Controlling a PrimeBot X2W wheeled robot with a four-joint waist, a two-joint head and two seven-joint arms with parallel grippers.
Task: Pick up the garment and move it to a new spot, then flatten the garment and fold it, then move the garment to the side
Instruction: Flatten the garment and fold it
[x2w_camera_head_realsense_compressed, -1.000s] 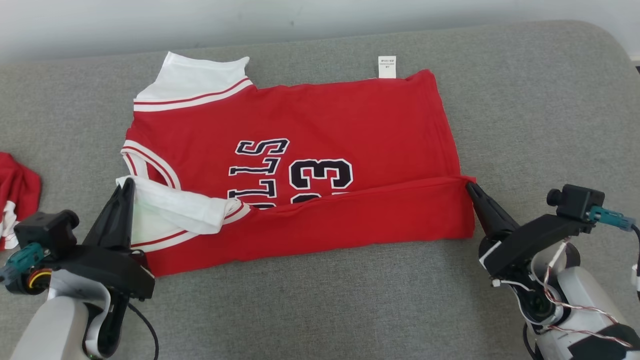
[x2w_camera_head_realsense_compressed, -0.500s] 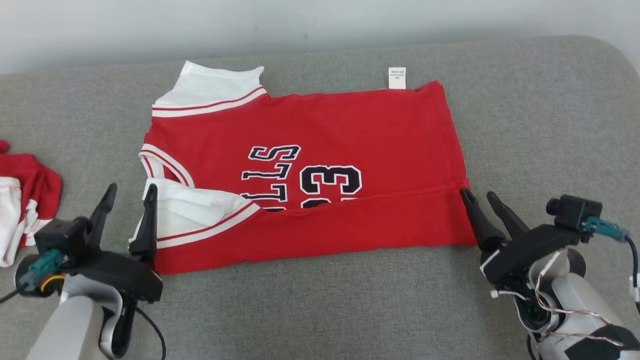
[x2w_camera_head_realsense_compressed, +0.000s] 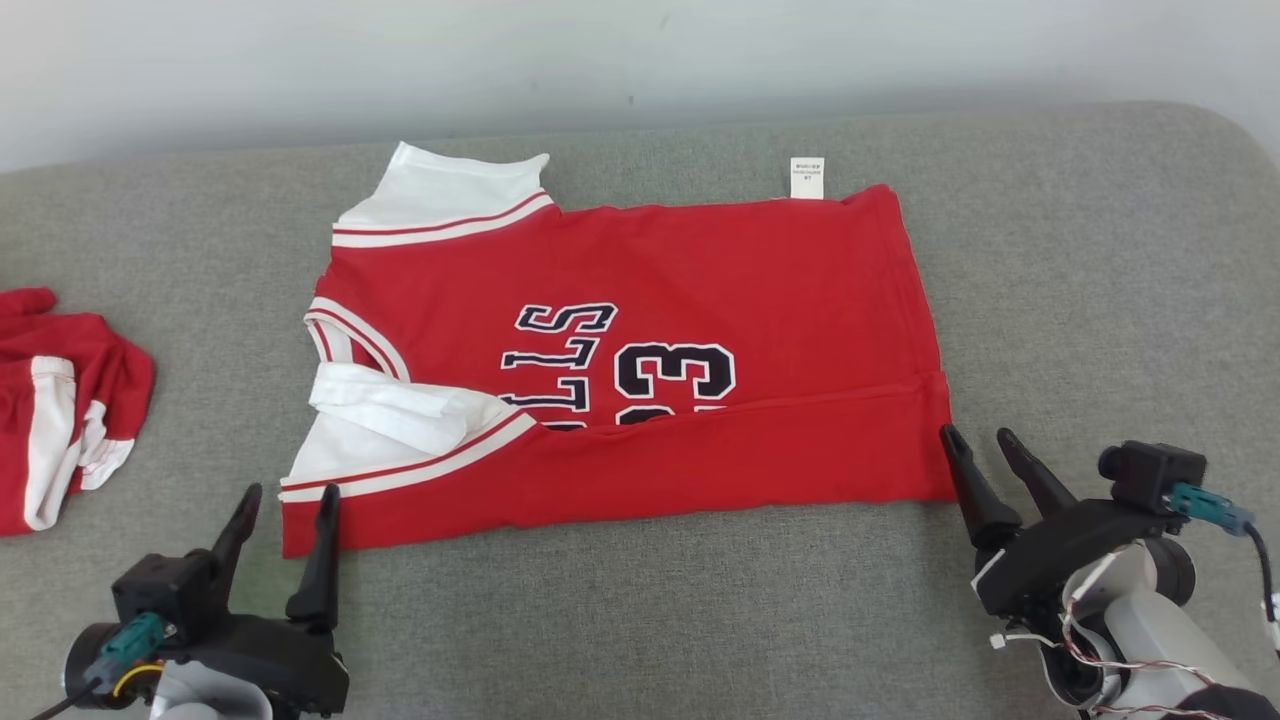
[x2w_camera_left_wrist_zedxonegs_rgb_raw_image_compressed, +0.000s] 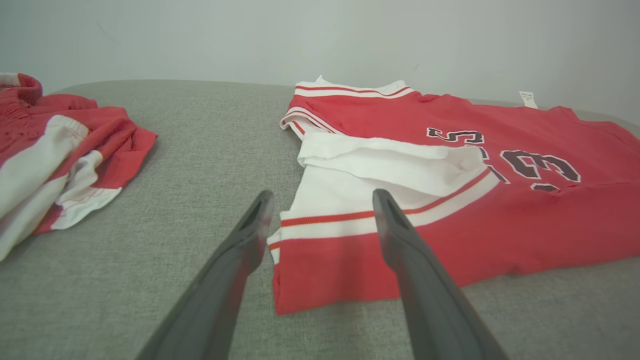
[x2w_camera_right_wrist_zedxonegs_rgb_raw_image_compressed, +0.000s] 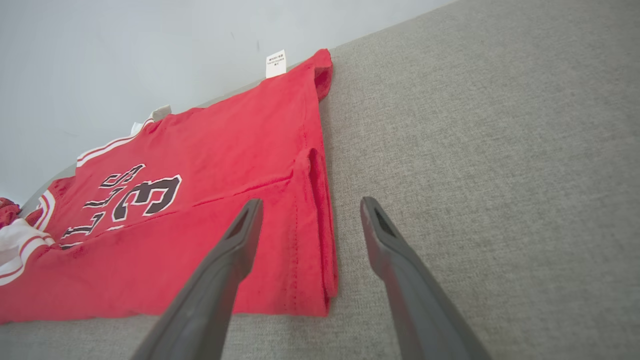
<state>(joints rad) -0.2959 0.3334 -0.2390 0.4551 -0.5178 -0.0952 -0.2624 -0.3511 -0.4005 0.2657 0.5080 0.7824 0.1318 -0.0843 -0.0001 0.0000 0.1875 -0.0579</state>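
"Where was the red jersey?"

"Mid-frame, flat on the grey cushion. Its lower edge was folded up over the number."

"And the grippers?"

"The left gripper at lower left and the right gripper at lower right were wide apart, holding nothing. I think folding was half done. Next, grab the top corners."

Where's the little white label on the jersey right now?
In the head view the label sticks out past the far edge of the jersey, near its right corner, flat on the grey cushion.
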